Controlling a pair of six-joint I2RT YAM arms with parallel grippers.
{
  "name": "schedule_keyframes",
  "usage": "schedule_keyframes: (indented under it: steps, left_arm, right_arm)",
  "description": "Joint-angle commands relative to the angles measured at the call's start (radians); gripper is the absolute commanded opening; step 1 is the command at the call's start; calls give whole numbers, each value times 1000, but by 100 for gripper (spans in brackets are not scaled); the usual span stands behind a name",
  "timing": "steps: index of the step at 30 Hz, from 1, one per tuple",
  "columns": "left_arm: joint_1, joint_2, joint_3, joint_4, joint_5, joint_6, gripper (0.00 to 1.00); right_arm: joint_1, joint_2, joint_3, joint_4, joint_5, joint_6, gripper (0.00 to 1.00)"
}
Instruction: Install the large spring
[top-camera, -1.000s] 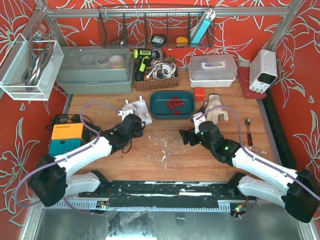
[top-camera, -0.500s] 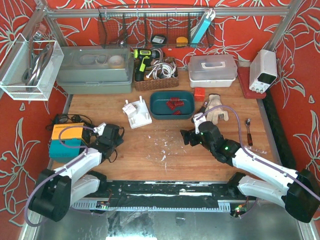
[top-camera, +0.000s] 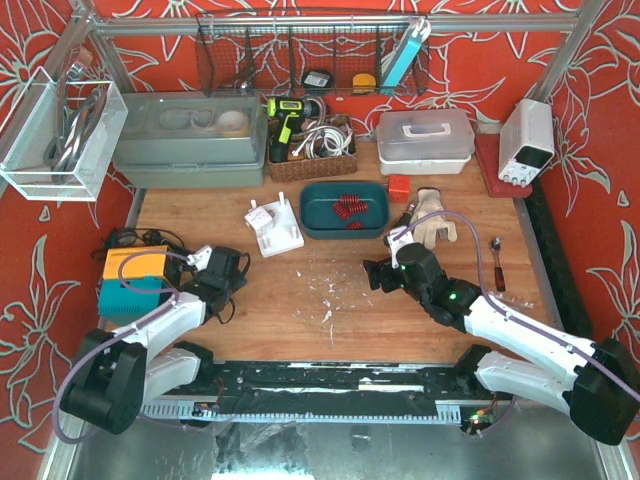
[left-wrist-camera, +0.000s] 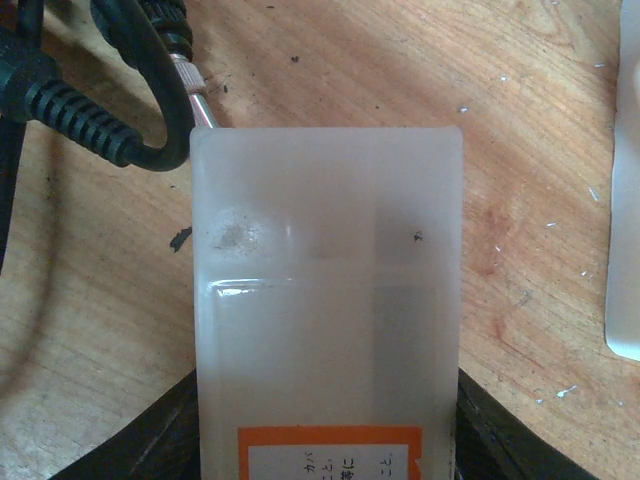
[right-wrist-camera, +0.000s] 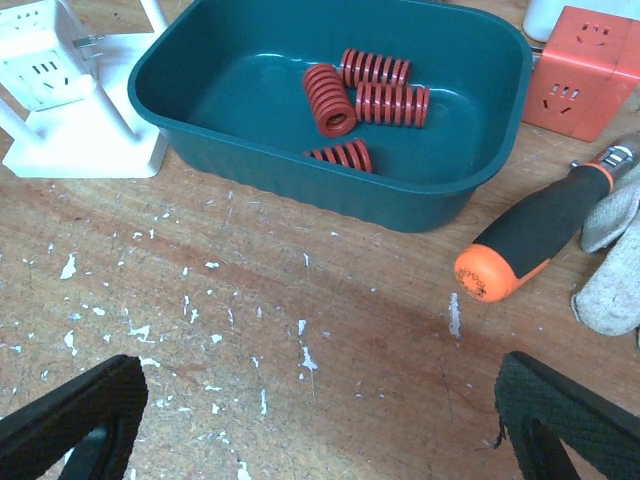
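Several red springs (right-wrist-camera: 360, 105) lie in a teal tray (right-wrist-camera: 470, 190); the widest one (right-wrist-camera: 328, 100) rests end-on toward me. In the top view the tray (top-camera: 316, 218) is at the back middle, beside a white fixture (top-camera: 274, 228) with upright posts. My right gripper (right-wrist-camera: 320, 420) hangs open over bare wood just in front of the tray, holding nothing. At the table's left my left gripper (left-wrist-camera: 325, 440) is shut on a translucent white plastic box (left-wrist-camera: 325, 250) with an orange-framed label. That box hides its fingertips.
An orange-and-black screwdriver (right-wrist-camera: 540, 235), an orange socket cube (right-wrist-camera: 585, 70) and a grey glove (right-wrist-camera: 615, 250) lie right of the tray. Black cables (left-wrist-camera: 90, 90) and an orange-teal device (top-camera: 133, 278) sit by the left gripper. A ratchet wrench is at the right.
The left arm pulled back from beside the white fixture to the table's left edge, then stayed put. The right arm has barely moved.
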Motion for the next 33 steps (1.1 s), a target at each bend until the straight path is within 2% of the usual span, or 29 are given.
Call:
schedule_keyframes:
  steps: [1,6,13,16,22,25,33]
  left_arm:
    - [6,13,34,-15,-61,7,46]
    - [6,-15,46,-46,-77,1,51]
    - [6,-77,90,-115,-95,11,70]
    - [6,-115,117,-150,-100,20,82]
    - [6,-143,179,-130,-37,137,94]
    - [6,-99,242,-124,0,184,99]
    - [-4,152,457,-172,-24,195,100]
  right_arm:
    - [11,6,10,-16,42,8,96]
    - [10,7,11,-17,48,12,96]
    - [10,-7,6,-7,24,6,96]
    - [11,-19,2,0,6,3,96]
    - [23,-30,-18,63,-82,-14,95]
    - [48,-18,-15,77,-86,-29,95]
    - [150,32,12,90,-38,-94,96]
